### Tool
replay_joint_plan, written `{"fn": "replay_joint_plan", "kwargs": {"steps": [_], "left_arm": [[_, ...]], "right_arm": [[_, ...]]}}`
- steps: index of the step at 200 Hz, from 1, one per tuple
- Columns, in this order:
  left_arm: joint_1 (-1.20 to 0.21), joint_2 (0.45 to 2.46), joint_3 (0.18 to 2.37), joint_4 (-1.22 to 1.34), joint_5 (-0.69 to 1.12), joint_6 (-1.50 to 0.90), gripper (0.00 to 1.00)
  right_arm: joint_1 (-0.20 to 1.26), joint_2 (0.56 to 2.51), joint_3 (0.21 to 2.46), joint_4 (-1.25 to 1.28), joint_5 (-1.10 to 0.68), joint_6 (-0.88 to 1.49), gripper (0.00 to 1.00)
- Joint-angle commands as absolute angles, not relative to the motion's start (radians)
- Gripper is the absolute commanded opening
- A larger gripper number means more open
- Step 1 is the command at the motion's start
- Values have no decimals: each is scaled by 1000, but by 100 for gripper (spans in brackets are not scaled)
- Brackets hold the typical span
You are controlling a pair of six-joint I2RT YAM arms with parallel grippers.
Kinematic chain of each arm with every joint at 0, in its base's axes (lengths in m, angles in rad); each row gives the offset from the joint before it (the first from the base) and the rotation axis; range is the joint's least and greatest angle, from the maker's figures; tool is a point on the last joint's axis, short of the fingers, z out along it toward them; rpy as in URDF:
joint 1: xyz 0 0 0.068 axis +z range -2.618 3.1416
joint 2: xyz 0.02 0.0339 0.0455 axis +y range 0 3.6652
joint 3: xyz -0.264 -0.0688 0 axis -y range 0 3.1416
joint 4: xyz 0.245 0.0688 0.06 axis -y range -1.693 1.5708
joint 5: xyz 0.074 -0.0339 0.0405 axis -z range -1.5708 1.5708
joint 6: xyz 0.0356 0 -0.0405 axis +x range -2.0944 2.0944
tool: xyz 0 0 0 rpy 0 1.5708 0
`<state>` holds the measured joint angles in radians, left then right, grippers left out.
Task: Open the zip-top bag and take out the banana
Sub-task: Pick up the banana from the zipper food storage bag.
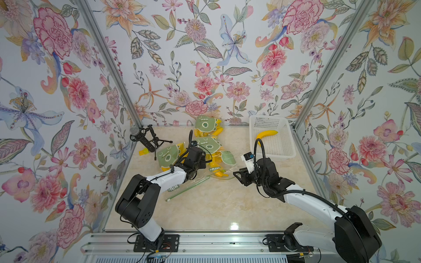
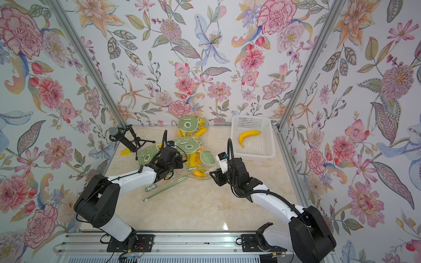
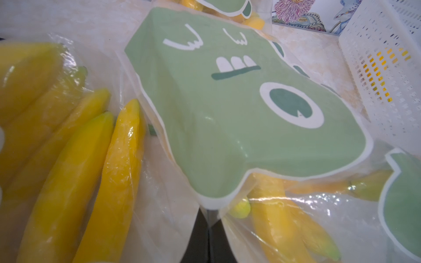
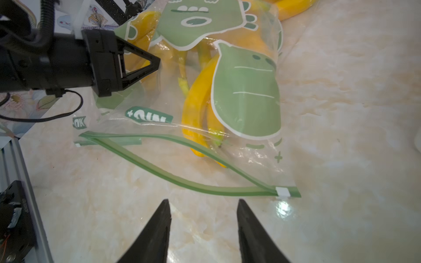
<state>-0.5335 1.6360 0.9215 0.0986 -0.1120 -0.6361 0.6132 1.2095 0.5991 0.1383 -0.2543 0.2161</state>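
Bagged bananas (image 1: 208, 141) piled centre, basket (image 1: 257, 123) right (one banana (image 1: 266, 134) inside), microphone stand (image 1: 148, 140) left, opened bag (image 4: 246, 95) in front.

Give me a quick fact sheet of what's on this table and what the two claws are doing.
zip-top bag: film held up by the left gripper, green zip parted, bananas inside
left gripper: shut, tips at the bag's film
right gripper: open, empty, facing the zip
basket: holds one loose banana
other bags: piled behind, bananas inside
microphone: on a small stand near a back corner
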Motion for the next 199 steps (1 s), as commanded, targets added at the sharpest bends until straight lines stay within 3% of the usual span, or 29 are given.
{"fn": "replay_joint_plan", "kwargs": {"steps": [1, 55, 126, 199], "left_arm": [[-543, 1621, 937, 96, -144, -631, 0], [-547, 1626, 942, 84, -141, -630, 0], [-559, 1616, 934, 84, -138, -637, 0], [-578, 1627, 934, 92, -134, -644, 0]], "right_arm": [[670, 1226, 549, 309, -287, 274, 46], [705, 1428, 614, 476, -211, 358, 44], [707, 1645, 780, 416, -95, 300, 45], [753, 1773, 889, 341, -15, 210, 58]]}}
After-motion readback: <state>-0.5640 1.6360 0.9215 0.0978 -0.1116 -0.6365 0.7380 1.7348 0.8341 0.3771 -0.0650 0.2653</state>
